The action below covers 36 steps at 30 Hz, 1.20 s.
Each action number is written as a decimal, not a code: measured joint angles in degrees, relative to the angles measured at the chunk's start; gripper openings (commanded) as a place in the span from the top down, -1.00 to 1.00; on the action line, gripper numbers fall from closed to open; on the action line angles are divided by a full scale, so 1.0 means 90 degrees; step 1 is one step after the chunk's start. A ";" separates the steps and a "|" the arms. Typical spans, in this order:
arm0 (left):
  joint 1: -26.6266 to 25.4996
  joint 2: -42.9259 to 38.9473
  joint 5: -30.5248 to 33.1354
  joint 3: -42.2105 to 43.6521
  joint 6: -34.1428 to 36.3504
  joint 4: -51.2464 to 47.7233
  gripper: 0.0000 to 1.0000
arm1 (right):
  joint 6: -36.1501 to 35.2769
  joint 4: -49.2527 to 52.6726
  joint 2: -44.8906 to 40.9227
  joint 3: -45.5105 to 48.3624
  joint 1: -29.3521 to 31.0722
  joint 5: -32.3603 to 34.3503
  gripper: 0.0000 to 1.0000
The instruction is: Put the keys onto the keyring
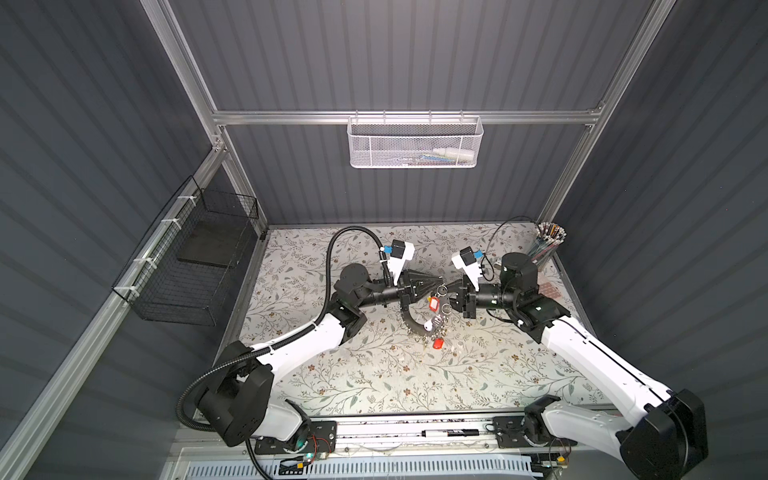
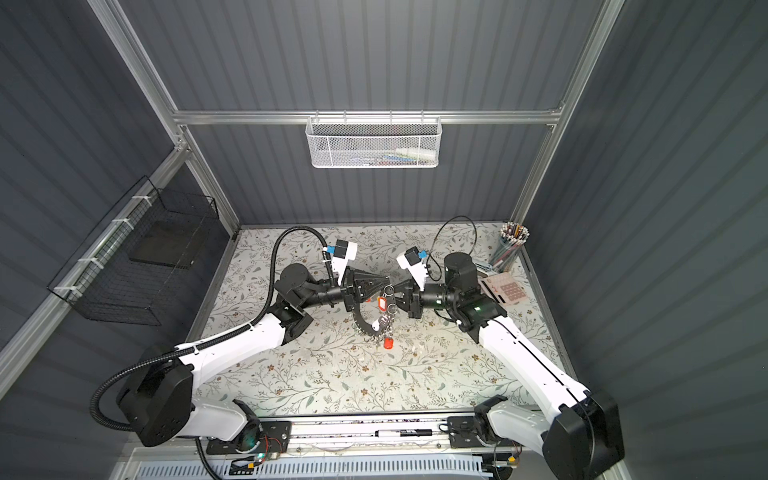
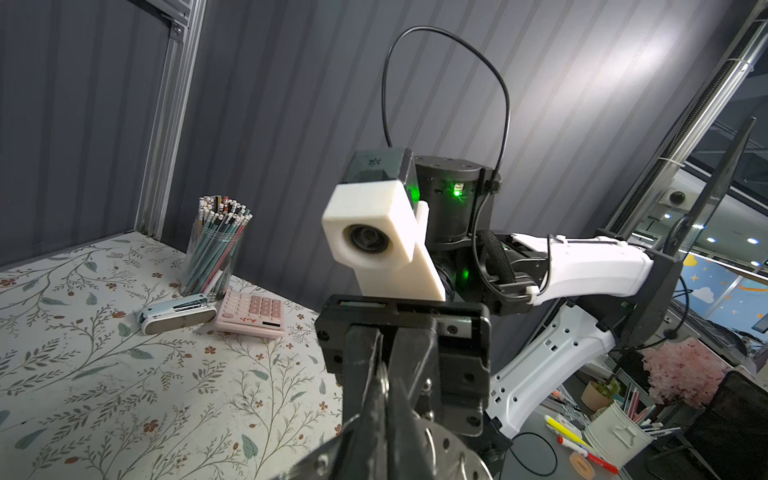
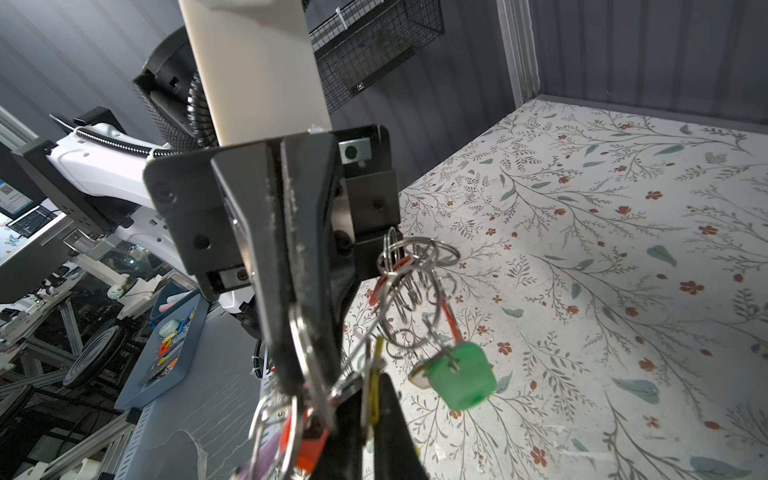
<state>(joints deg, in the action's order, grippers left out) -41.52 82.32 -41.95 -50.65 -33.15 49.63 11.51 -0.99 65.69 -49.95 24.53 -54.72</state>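
Both grippers meet above the middle of the floral table (image 1: 374, 374). My left gripper (image 1: 437, 283) (image 3: 384, 382) is shut on the keyring (image 1: 409, 322) (image 3: 451, 446), a flat grey hoop hanging below it with several small split rings. The keys hang from it in a bunch: one with a red tag (image 1: 434, 303), a lower red one (image 1: 438, 343), and one with a green tag (image 4: 459, 376). My right gripper (image 1: 449, 291) (image 4: 370, 399) faces the left one tip to tip. It is shut on a key with a yellow tag (image 4: 373, 390), seen edge-on between its fingers.
A pencil cup (image 3: 216, 253), a stapler (image 3: 176, 318) and a pink calculator (image 3: 251, 313) stand at the table's back right corner. A white mesh basket (image 1: 415, 141) hangs on the back wall and a black wire basket (image 1: 195, 257) on the left wall. A marker (image 1: 451, 433) lies on the front rail.
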 measured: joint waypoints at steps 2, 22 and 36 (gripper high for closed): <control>0.0002 0.0024 0.0024 0.0029 -0.0029 0.0078 1.00 | -0.0005 0.0046 -0.0017 0.0000 0.0002 0.0078 0.81; -0.0032 -0.0401 0.0032 0.0464 0.0017 0.0253 1.00 | 0.0447 0.0527 -0.1622 0.0444 -0.0614 0.1462 0.35; -0.0007 -0.0296 -0.0032 0.0464 -0.0039 0.0374 1.00 | 0.0733 0.0219 -0.1630 0.0588 -0.0602 0.0925 0.16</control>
<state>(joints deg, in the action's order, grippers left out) -41.58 79.66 -42.24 -46.48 -33.50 52.99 18.11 0.97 51.03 -44.66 19.11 -46.39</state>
